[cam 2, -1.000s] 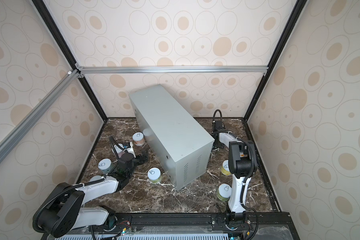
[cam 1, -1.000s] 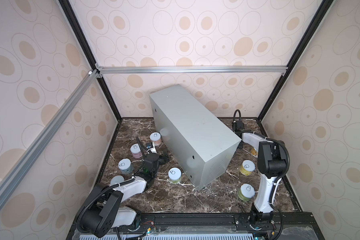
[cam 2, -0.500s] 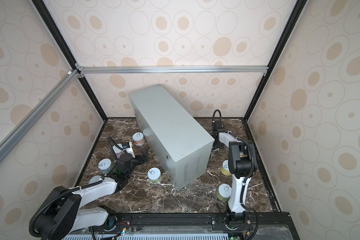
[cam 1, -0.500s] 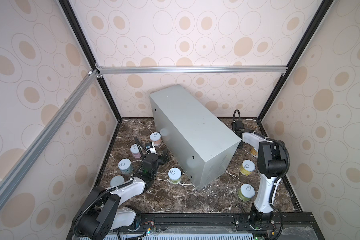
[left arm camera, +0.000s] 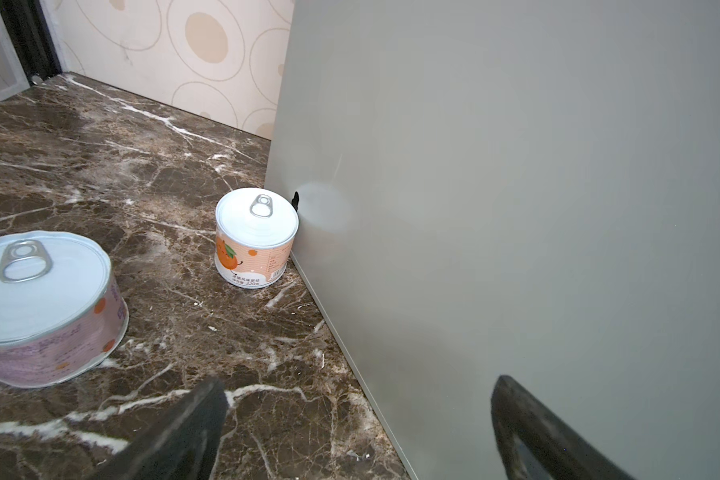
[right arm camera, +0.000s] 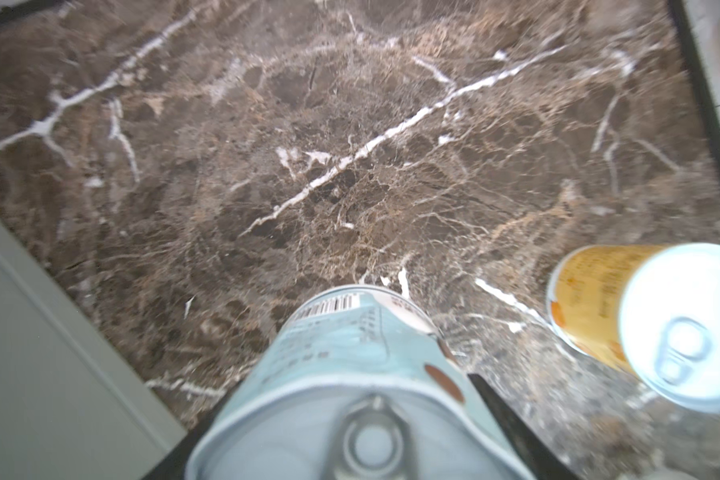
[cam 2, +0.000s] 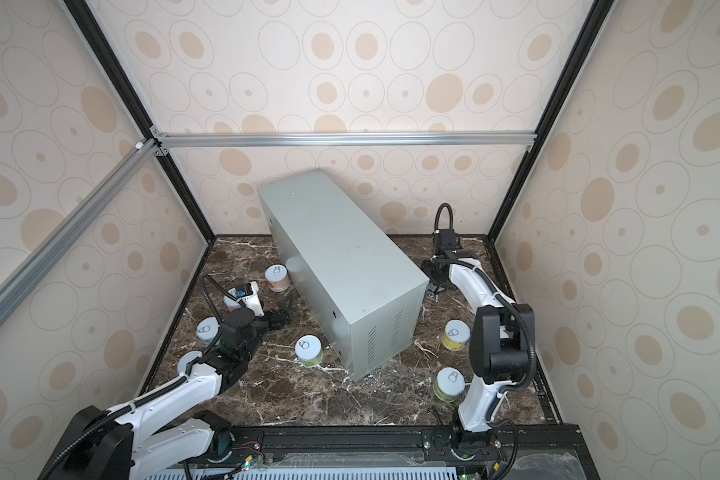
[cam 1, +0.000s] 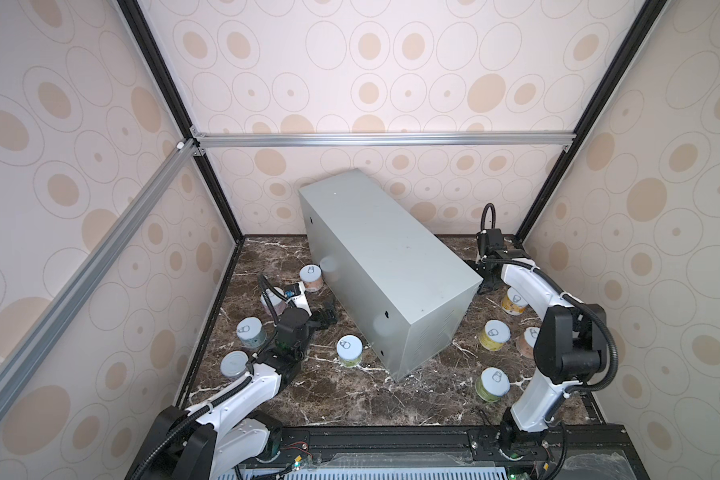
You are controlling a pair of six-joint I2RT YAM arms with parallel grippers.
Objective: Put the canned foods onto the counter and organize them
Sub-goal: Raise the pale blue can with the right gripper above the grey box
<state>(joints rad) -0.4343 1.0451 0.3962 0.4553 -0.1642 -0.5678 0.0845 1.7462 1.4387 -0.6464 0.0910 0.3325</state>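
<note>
- Step: getting a can up; no cans are on the desk (cam 1: pixel 383 257) yet.
- Right tool (right arm camera: pixel 350 386) squeezes the teal can (right arm camera: pixel 337 345), low beside the desk.
- Left tool (left arm camera: pixel 358 384) is wide open, near the orange can (left arm camera: pixel 256 241).
- Next, I think: lift it high, set it flat on top.

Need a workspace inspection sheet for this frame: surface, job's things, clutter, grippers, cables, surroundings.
surface: marble floor, dark brown with white veins, no spills.
job's things: counter top is bare; nine cans stand on the marble, five on its left, four on its right; orange can sits right beside the counter wall.
clutter: nothing seen.
grippers: left gripper open, empty, low beside the counter; right gripper closed on a teal can.
cables: black loop at the left wrist and the right wrist.
surroundings: patterned wall panels, aluminium frame.
</note>
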